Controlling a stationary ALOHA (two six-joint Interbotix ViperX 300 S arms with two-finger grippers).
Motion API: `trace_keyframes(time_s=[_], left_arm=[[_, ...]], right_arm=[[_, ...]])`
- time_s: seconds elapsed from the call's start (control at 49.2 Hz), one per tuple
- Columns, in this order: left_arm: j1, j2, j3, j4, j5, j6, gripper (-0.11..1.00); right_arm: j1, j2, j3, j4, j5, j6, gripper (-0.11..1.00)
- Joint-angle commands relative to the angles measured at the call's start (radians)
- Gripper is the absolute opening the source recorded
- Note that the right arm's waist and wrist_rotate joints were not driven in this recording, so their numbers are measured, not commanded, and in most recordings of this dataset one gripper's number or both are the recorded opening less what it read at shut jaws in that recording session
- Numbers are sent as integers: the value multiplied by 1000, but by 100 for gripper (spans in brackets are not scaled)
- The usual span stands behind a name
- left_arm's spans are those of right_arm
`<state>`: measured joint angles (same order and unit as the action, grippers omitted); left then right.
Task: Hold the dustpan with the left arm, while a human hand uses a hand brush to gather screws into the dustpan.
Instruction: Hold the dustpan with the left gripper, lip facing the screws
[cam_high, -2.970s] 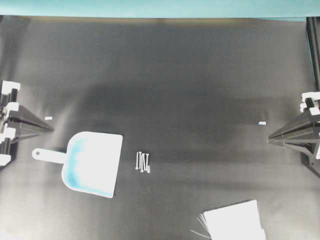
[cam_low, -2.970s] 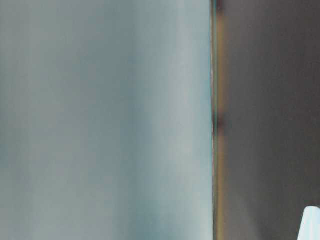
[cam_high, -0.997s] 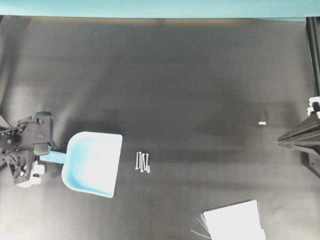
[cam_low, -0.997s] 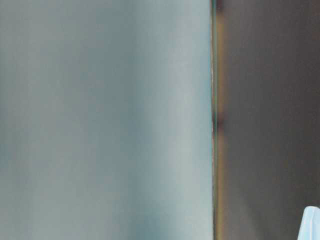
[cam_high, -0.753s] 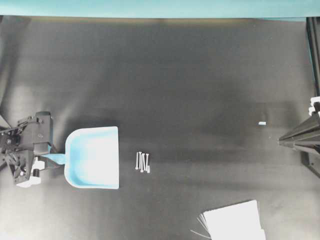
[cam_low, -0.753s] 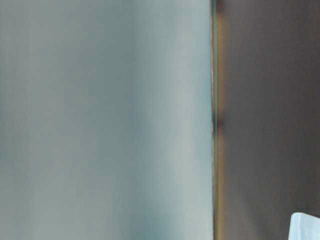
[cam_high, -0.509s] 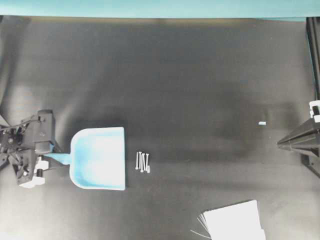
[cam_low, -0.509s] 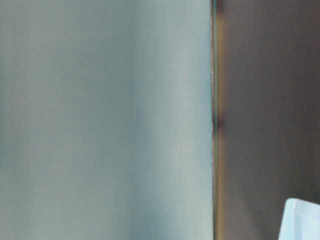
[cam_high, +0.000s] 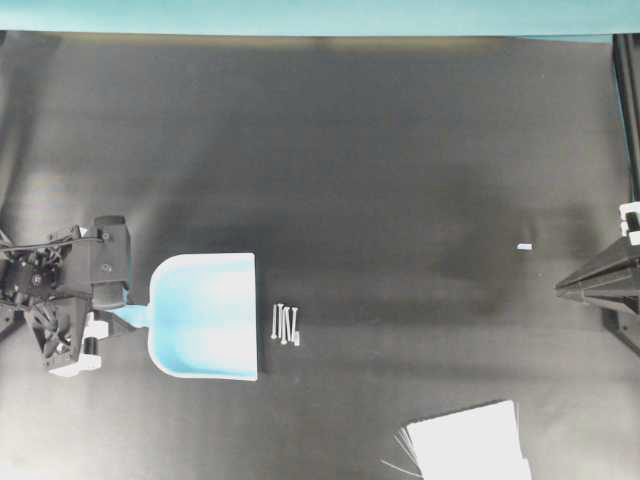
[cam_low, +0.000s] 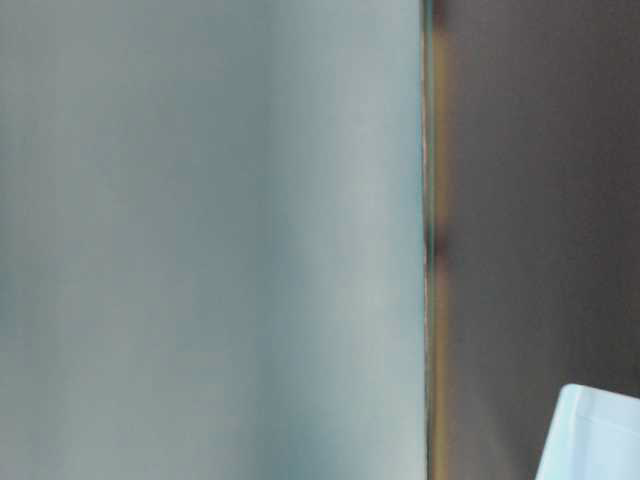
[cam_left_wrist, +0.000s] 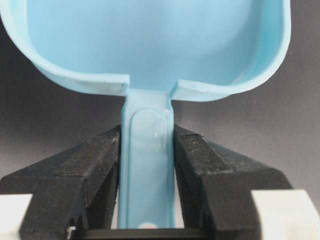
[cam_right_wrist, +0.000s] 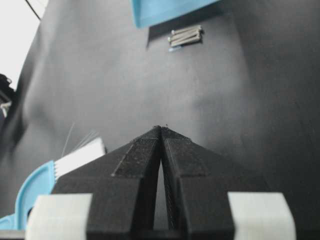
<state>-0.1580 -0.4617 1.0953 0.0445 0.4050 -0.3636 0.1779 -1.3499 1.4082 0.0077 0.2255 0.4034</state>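
Observation:
The light-blue dustpan (cam_high: 205, 315) lies flat on the black mat at the left, its straight front edge facing the screws (cam_high: 286, 325) just to its right, a small gap between them. My left gripper (cam_high: 127, 314) is shut on the dustpan's handle (cam_left_wrist: 147, 170), with one black finger (cam_left_wrist: 90, 170) pressed against each side. The pan (cam_left_wrist: 150, 40) fills the top of the left wrist view. My right gripper (cam_high: 560, 287) rests at the right edge, shut and empty (cam_right_wrist: 161, 127). The hand brush (cam_high: 468, 440) lies at the bottom right. The human hand is out of view.
A tiny white chip (cam_high: 524, 246) lies on the mat near the right gripper. The table-level view is mostly blur, with a corner of the dustpan (cam_low: 595, 435) at its lower right. A teal strip (cam_high: 320, 15) borders the far edge.
My left gripper has closed on the handle and carried the dustpan to the right, squaring its front edge toward the screws. The screws and brush have not moved; my right arm has come lower.

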Motion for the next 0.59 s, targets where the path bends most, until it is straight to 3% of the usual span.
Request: trace_keyframes(time_s=[0.0,0.325,0.57], left_arm=[[2,-2,-23,3,14,-3,31],[2,43,-83,3,117,12,31],[2,60,-118,3,127,67,31]], right_arm=[[0,-6,-5,2,-8,0,0],[0,-25,-2,2,-5,2,0],[0,-25,-2,2,-5,2,0]])
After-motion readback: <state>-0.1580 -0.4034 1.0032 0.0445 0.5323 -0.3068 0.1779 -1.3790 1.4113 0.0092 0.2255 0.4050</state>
